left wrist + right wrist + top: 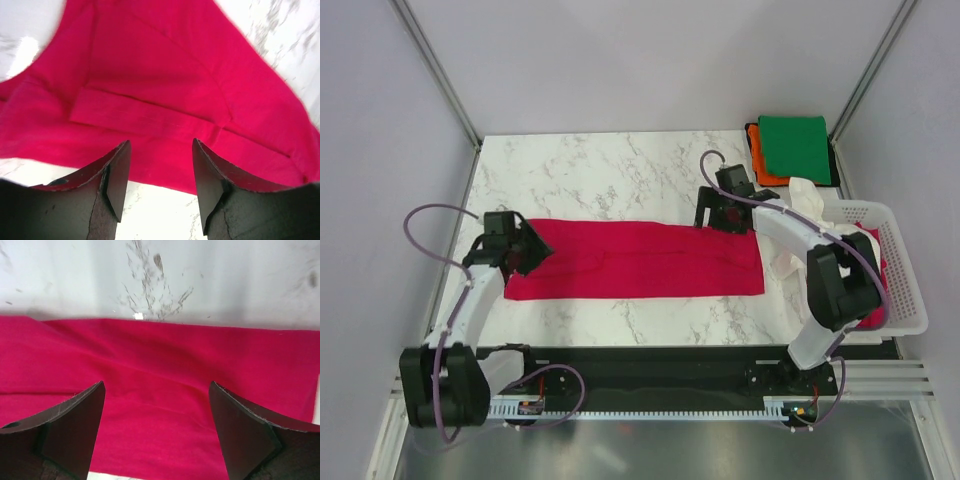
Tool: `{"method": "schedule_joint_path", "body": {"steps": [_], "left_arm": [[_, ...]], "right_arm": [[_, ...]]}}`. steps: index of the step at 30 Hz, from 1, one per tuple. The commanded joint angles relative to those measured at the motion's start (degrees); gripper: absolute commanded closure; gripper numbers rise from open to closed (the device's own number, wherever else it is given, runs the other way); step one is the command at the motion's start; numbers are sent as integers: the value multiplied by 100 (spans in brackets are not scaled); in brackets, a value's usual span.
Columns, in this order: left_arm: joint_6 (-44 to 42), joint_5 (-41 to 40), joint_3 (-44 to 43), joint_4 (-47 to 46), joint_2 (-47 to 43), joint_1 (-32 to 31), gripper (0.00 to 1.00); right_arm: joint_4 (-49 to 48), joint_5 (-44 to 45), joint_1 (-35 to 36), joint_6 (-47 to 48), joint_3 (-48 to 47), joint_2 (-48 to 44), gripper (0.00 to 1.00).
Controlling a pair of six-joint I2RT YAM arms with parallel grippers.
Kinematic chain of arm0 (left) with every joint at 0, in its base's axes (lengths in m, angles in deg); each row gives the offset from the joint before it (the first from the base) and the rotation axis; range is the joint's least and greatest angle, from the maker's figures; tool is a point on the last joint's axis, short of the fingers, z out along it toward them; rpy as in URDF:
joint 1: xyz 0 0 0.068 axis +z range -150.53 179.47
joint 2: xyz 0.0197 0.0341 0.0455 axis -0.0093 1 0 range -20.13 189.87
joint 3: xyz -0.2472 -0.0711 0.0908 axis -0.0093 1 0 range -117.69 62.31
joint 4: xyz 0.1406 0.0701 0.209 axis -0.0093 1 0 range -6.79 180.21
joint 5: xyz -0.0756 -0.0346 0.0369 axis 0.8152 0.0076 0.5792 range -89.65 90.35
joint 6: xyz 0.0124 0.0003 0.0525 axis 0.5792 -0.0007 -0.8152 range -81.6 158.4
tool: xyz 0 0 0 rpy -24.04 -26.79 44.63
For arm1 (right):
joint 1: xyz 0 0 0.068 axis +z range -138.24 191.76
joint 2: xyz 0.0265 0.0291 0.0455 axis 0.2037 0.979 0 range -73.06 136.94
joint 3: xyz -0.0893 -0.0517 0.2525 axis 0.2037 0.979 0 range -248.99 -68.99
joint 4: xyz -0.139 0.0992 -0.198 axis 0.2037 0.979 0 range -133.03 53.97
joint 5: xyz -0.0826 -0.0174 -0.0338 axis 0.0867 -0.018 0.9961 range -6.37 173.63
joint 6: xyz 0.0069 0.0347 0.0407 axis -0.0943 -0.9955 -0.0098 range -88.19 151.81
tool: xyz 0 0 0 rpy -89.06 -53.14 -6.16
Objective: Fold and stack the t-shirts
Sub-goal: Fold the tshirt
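A crimson-red t-shirt lies folded into a long flat strip across the marble table. My left gripper is open at the strip's left end; the left wrist view shows its jaws apart over the red cloth and its edge. My right gripper is open above the strip's far right corner; the right wrist view shows red cloth between its spread jaws. A green t-shirt lies folded on an orange one at the back right. A white t-shirt hangs over the basket's left rim.
A white slotted basket stands at the right edge, with more red cloth inside, mostly hidden by my right arm. Marble table surface shows behind the strip. Grey walls and metal posts close in the back and sides.
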Motion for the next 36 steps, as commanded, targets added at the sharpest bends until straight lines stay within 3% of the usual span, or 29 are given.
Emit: {"method": "schedule_joint_path", "body": {"steps": [1, 4, 8, 13, 15, 17, 21, 22, 24, 25, 27, 31, 36], "left_arm": [[256, 72, 13, -438, 861, -485, 41], [282, -227, -118, -517, 1924, -584, 43], [142, -342, -935, -491, 3313, -601, 44], [299, -403, -2146, -316, 4666, -873, 46], [440, -568, -2604, -149, 5045, -979, 55], [606, -675, -3596, 305, 5676, -1146, 53], [249, 87, -6273, 903, 7223, -1497, 50], [12, 272, -7977, 1367, 7592, -1663, 46], [-534, 230, -9918, 2761, 8662, -1787, 42], [-666, 264, -11007, 2865, 8781, -1840, 38], [-895, 510, -10949, 2683, 8242, -1832, 36], [-1045, 415, -9037, 1813, 6652, -1823, 31], [-1116, -69, -7575, 1847, 5111, -1700, 30]], "right_arm": [[36, -239, 36, 83, -48, 605, 9], [168, -213, 71, 127, -30, 931, 9], [396, -544, 115, 180, 232, 1029, 9], [528, -1038, 422, -162, 839, 443, 9], [546, -1309, 833, -574, 1112, 283, 8], [319, -1503, 1316, -1075, 1383, 81, 7], [-219, -2163, 3413, -2323, 878, 167, 6], [43, -2233, 3663, -2343, 597, 203, 4], [570, -2016, 3963, -2099, -247, 90, 2], [1155, -1640, 3964, -1992, -467, -137, 2], [1660, -1251, 3834, -1755, -1048, -393, 2], [2215, -951, 3385, -1219, -1611, -589, 2], [2199, -767, 2727, -946, -1612, -263, 2]]}}
